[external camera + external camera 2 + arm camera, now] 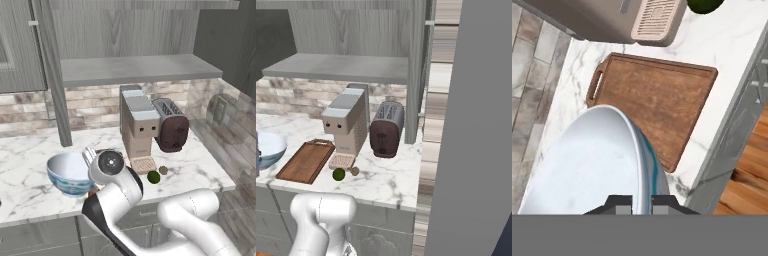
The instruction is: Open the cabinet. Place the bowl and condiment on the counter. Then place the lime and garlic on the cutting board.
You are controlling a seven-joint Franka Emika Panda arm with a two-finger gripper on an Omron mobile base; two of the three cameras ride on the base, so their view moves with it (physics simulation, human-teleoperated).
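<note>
One bowl [67, 172], one lime [153, 176], one garlic [163, 170].

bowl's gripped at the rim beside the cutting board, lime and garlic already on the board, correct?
Not quite. The right base view shows the lime and garlic on the marble counter in front of the coffee machine, off the cutting board. The rest holds: the gripper is shut on the bowl rim beside the board.

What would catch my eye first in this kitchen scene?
Probably the big blue-and-white bowl on the marble counter, its rim pinched in the robot's claw. Next, the dark wooden cutting board beside it, and a small lime before the coffee machine.
</note>
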